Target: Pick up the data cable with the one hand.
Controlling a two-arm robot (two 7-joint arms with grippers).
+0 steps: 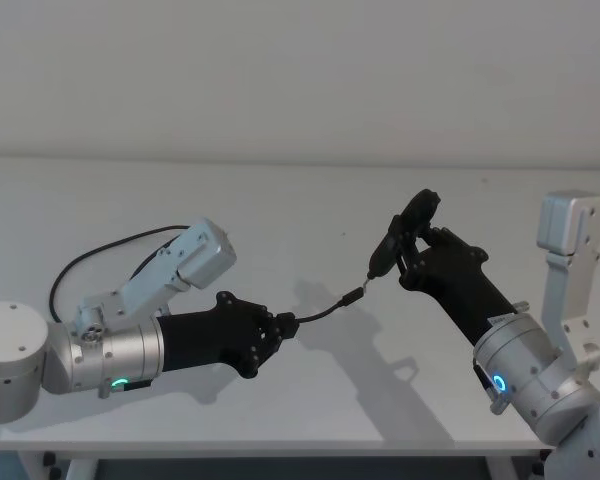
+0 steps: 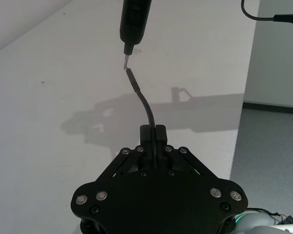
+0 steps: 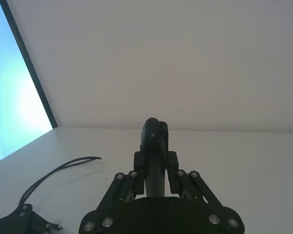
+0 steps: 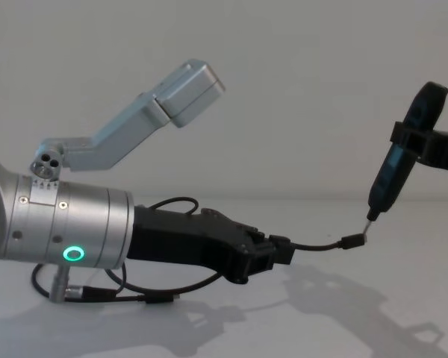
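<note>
Left tool (image 1: 280,325) clenches data cable (image 1: 320,312) (plug end pointing right, toward right tool (image 1: 405,238), gripping a dark device (image 4: 403,153)).

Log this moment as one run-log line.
left gripper: shut on cable, plug end lifted off table | right gripper: shut on dark pointed tool, tip at plug

Matt black rubbery data cable (image 1: 320,313), brushed silver metal wrist (image 4: 67,227), smooth matt white table (image 1: 310,210)
</note>
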